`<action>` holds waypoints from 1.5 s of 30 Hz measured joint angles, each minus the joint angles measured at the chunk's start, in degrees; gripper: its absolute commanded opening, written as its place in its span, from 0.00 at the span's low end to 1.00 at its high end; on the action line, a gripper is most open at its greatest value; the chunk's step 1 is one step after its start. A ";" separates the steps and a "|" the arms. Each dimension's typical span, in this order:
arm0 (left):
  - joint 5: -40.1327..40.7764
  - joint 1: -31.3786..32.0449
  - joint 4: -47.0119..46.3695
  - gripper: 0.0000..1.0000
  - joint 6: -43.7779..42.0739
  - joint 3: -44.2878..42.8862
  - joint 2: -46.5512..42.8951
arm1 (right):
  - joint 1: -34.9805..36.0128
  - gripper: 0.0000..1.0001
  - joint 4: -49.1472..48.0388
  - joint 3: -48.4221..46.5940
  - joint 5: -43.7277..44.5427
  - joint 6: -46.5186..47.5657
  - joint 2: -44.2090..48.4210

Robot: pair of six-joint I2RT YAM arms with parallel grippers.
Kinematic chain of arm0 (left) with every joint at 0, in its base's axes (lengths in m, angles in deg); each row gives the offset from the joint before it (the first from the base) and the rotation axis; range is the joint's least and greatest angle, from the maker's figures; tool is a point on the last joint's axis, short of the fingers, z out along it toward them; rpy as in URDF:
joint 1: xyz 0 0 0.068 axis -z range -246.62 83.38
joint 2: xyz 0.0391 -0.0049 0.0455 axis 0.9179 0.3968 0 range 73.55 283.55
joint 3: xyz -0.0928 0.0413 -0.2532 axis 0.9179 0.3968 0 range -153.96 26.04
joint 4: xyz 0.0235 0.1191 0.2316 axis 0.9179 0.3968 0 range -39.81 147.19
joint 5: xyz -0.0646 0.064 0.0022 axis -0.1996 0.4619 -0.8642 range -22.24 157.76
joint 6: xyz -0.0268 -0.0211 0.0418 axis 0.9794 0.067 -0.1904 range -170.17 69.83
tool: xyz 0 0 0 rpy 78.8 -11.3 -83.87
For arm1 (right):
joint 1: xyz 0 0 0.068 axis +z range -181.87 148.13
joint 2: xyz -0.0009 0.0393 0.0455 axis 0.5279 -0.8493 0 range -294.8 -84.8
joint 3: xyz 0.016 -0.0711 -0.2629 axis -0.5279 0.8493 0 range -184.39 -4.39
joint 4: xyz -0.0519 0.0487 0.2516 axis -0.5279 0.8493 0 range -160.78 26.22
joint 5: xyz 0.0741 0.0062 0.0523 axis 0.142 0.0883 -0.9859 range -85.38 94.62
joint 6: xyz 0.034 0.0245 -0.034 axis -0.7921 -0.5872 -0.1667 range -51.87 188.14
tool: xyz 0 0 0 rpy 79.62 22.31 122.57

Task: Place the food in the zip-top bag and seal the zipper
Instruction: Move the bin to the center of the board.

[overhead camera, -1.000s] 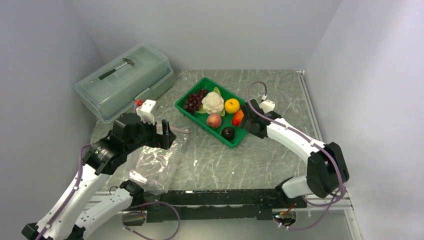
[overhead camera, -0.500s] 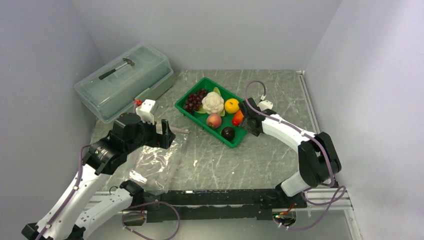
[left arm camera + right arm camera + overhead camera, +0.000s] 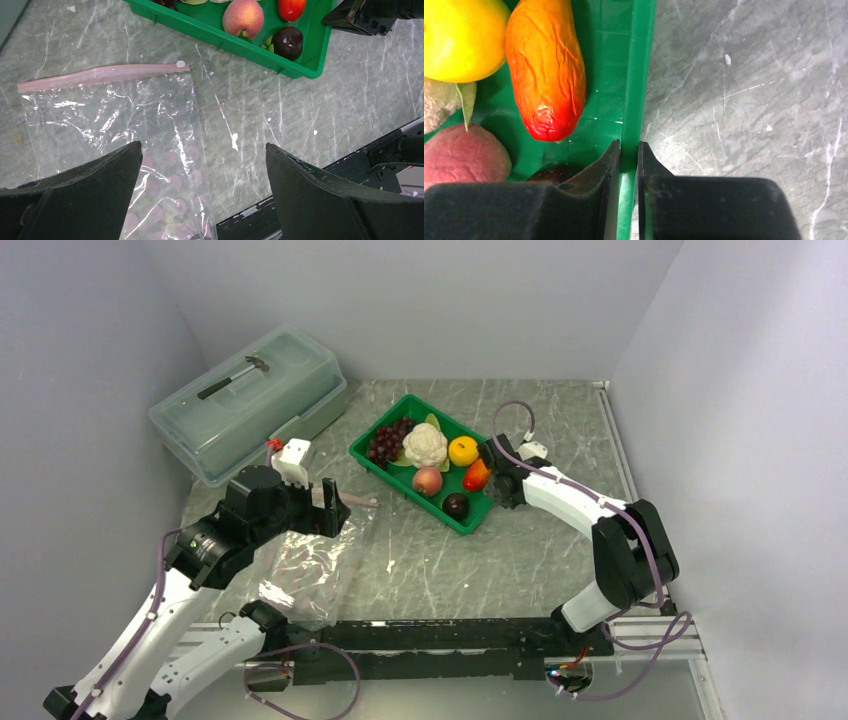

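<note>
The food lies in a green tray: grape bunch, cauliflower, orange, peach, plum and pepper. My right gripper is shut on the tray's right rim, one finger inside beside the pepper and plum, the other outside. The clear zip-top bag lies flat on the table, its pink zipper facing the tray. My left gripper hovers open above the bag's right edge, holding nothing.
A large translucent lidded box with a hammer on top stands at the back left. Grey walls close in the table on three sides. The arms' black base rail runs along the near edge.
The right gripper's jaws closed onto the tray's rim, after the arm shifted slightly toward the tray. The left arm and the bag have not moved.
</note>
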 measured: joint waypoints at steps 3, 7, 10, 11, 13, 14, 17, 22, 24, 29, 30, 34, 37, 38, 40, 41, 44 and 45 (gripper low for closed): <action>0.00 0.00 0.00 0.99 0.00 0.00 -0.02 | -0.39 0.00 -0.11 0.00 -0.07 -1.29 0.00; 0.00 0.00 0.00 0.99 0.00 0.00 -0.02 | -0.48 0.00 -0.24 0.26 -0.04 -2.21 0.13; 0.00 0.00 0.00 0.99 0.00 0.00 -0.02 | -0.48 0.00 -0.72 1.36 -0.09 -3.74 1.11; 0.00 0.00 -0.02 0.99 0.00 0.00 -0.02 | -0.48 0.00 -0.76 1.95 -0.11 -4.42 1.70; -0.02 0.00 0.00 0.99 0.00 0.00 -0.02 | -0.33 0.00 -0.68 3.58 -0.09 -6.23 3.50; -0.02 0.00 0.00 0.99 0.00 0.00 -0.02 | -0.24 0.00 -0.46 4.39 -0.09 -7.21 4.55; -0.02 0.00 0.00 0.99 0.00 0.00 -0.04 | -0.24 0.00 0.55 6.38 0.20 -10.08 7.39; -0.04 0.00 0.00 0.99 0.00 0.00 -0.42 | -0.09 0.00 2.86 9.84 1.14 -15.58 12.00; -0.04 0.00 0.00 0.99 0.00 0.02 -0.74 | -0.04 0.00 3.89 11.39 1.97 -18.27 13.38; -0.24 0.00 0.00 0.99 0.00 0.02 -1.16 | 0.11 0.00 5.95 14.53 4.46 -25.35 17.20; -0.28 0.00 -0.02 0.99 0.00 0.02 -1.16 | 0.11 0.00 6.36 15.37 5.03 -26.82 18.08; -0.87 0.00 -0.02 0.99 0.00 0.04 -1.22 | 0.11 0.00 7.93 17.79 7.26 -32.20 20.90; -1.14 0.00 -0.02 0.99 0.00 0.09 -1.29 | 0.11 0.00 9.16 18.45 8.20 -35.76 21.75; -1.14 0.00 -0.02 0.99 0.00 0.09 -1.40 | 0.13 0.00 9.33 18.53 8.41 -36.72 21.81; -1.16 0.00 -0.02 0.99 0.00 0.09 -1.53 | 0.39 0.00 9.22 18.82 8.79 -38.38 21.94; -1.16 0.00 -0.02 0.99 0.00 0.09 -1.53 | 0.57 0.00 9.14 19.02 9.01 -38.88 22.05; -1.16 0.00 -0.02 0.99 0.00 0.09 -1.64 | 0.98 0.02 8.85 19.43 9.44 -39.91 22.45; -1.16 0.00 -0.02 0.99 0.00 0.09 -1.64 | 1.01 0.08 8.87 19.45 9.44 -40.04 22.45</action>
